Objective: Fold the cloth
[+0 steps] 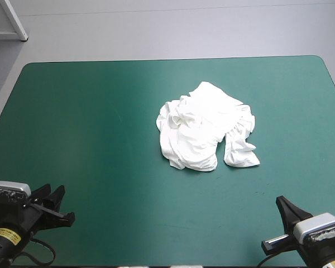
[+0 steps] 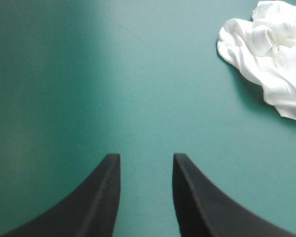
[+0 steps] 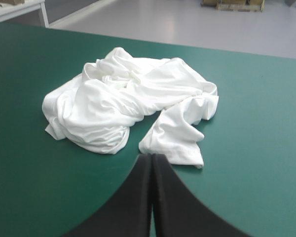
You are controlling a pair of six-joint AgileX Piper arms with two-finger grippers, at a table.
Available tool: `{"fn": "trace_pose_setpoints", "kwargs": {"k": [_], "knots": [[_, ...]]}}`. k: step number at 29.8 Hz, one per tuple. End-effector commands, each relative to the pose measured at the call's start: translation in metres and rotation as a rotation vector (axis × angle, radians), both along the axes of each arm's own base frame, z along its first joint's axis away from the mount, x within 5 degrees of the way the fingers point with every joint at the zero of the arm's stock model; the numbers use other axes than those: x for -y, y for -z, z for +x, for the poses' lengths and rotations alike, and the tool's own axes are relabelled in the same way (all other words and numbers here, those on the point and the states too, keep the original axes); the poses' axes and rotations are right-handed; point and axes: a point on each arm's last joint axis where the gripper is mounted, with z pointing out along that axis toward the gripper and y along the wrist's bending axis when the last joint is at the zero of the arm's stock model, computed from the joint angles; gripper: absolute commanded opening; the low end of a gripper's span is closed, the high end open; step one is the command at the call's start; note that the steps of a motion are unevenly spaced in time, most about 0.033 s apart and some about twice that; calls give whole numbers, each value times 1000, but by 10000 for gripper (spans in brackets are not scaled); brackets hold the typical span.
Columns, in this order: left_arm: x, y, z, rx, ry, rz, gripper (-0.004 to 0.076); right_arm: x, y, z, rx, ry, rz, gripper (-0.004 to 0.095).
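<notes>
T-shirt (image 1: 206,127) heaped near table (image 1: 72,139) centre; left gripper (image 2: 146,163) parted, right gripper (image 3: 152,157) closed, empty; pinching risks catching several layers

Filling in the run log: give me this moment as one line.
T-shirt: crumpled heap on table | left gripper: open, empty | right gripper: shut, empty, T-shirt ahead | fold: not started

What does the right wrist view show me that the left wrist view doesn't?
Right wrist only: the whole crumpled T-shirt just ahead of the shut right gripper, and the table's far edge. Left wrist only: the open left gripper over bare teal-green cover, the T-shirt partly out of view. Both: the T-shirt lying unheld.
</notes>
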Motion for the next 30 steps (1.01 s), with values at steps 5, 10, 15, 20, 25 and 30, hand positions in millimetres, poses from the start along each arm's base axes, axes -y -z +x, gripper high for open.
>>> {"fn": "trace_pose_setpoints", "kwargs": {"k": [5,10,15,20,25,30], "knots": [[7,-26,24,16,13,-17,291,11,-39,44,-51,68,52,272],[8,-24,30,-7,12,-11,291,16,-47,90,-213,62,68,625],[8,-24,30,-5,11,-8,291,16,-38,144,-447,-26,119,645],[8,-22,29,-26,12,-7,291,20,-28,189,-588,-44,141,576],[8,-22,29,-27,14,-11,291,27,-18,226,-633,-25,110,567],[9,-22,29,-29,16,-18,291,10,1,247,-682,-57,9,566]]}}
